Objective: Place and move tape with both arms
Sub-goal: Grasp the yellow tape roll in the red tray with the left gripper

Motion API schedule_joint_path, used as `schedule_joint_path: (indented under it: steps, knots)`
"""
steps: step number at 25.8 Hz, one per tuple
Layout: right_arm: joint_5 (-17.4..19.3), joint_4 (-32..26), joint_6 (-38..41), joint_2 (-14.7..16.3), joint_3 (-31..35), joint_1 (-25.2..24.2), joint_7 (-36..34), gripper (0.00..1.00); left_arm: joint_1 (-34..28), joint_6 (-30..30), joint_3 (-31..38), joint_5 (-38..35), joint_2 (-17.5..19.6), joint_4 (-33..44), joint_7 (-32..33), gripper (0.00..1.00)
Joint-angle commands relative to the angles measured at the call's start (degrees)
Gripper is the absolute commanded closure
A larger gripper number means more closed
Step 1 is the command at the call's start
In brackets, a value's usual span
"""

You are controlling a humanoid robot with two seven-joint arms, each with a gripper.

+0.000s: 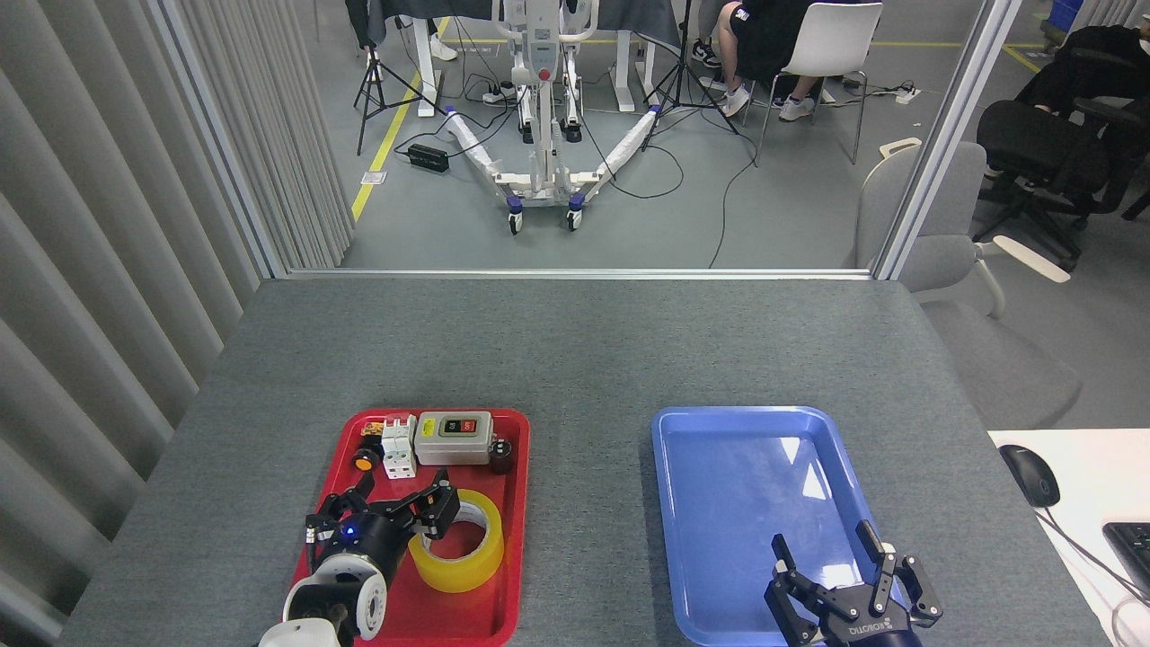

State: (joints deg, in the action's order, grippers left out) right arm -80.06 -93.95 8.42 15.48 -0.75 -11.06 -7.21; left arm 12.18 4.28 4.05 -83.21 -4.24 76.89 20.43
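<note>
The tape lies flat in the red tray on the desk. The left pincer, fingers spread, sits beside it; the right pincer, also spread, hangs over the blue tray.

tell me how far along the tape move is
Done: nothing yet; the tape roll lies flat in the red tray. In hand: the left gripper is open beside the roll, not gripping. Left: grasp, move it; the blue tray is empty, the right gripper open over it.
</note>
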Motion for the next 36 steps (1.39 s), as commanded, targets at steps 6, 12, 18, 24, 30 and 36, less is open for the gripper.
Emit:
schedule_joint_path:
  steps: [6, 12, 18, 24, 30, 36]
  knots:
    - [0.0, 0.0, -0.1, -0.5, -0.6, 0.1, -0.3, 0.01, 2.1, -0.1, 0.2, 0.1, 1.1, 0.1, 19.2, 0.00]
    - [0.0, 0.0, -0.1, -0.5, -0.6, 0.2, -0.3, 0.01, 3.0, 0.0, 0.2, 0.0, 1.6, -0.1, 19.9, 0.00]
    - [-0.1, 0.0, -0.1, -0.6, -0.7, 0.1, -0.3, 0.01, 4.3, 0.0, 0.1, 0.2, 1.8, -0.1, 27.9, 0.00]
    - [-0.6, 0.0, -0.1, -0.8, -0.6, 0.1, -0.3, 0.01, 5.5, 0.0, 0.1, 0.4, 2.2, -0.3, 36.4, 0.00]
    - [-3.3, 0.0, 0.0, -3.8, -0.6, 0.3, -0.2, 0.01, 6.9, 0.0, 0.0, 0.8, 2.7, -1.5, 38.8, 0.00]
    - [-4.8, 0.0, 0.0, -4.4, -0.5, 0.2, -0.2, 0.01, 8.7, -0.1, -0.4, 0.5, 2.0, -3.9, 38.9, 0.00]
